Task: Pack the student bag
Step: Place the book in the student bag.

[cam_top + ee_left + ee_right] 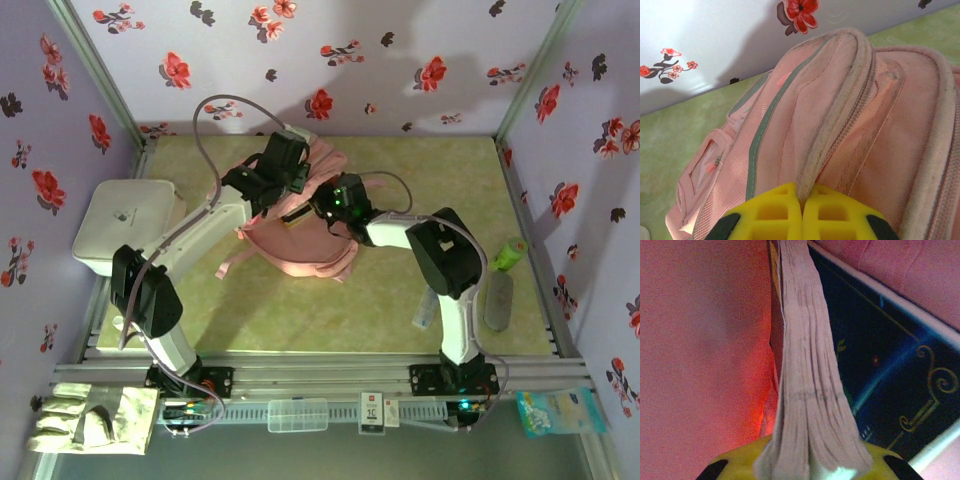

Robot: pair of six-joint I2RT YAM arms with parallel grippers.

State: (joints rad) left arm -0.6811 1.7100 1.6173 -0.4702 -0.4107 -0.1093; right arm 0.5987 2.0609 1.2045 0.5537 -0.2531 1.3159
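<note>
From above, the student bag [310, 250] lies near the middle of the green counter [420, 180], and both arms reach over its upper end. The left end effector [272, 178] sits at the bag's far rim, and the right end effector [328, 200] is just beside it at the opening. In the left wrist view, the yellow fingers [770, 215] are closed on the piped edge of the bag's mouth and hold that flap upright. In the right wrist view, a book [805, 370] with a dark blue cover stands page-edge up between the right fingers, clamped as far as I can tell. Pink fabric lies on both sides of it, so it is inside the bag. I judge the step in hand to be loading the book. The next move calls for letting it go low in the compartment and drawing the right arm out without dragging it along, while the left holds the mouth open.
</note>
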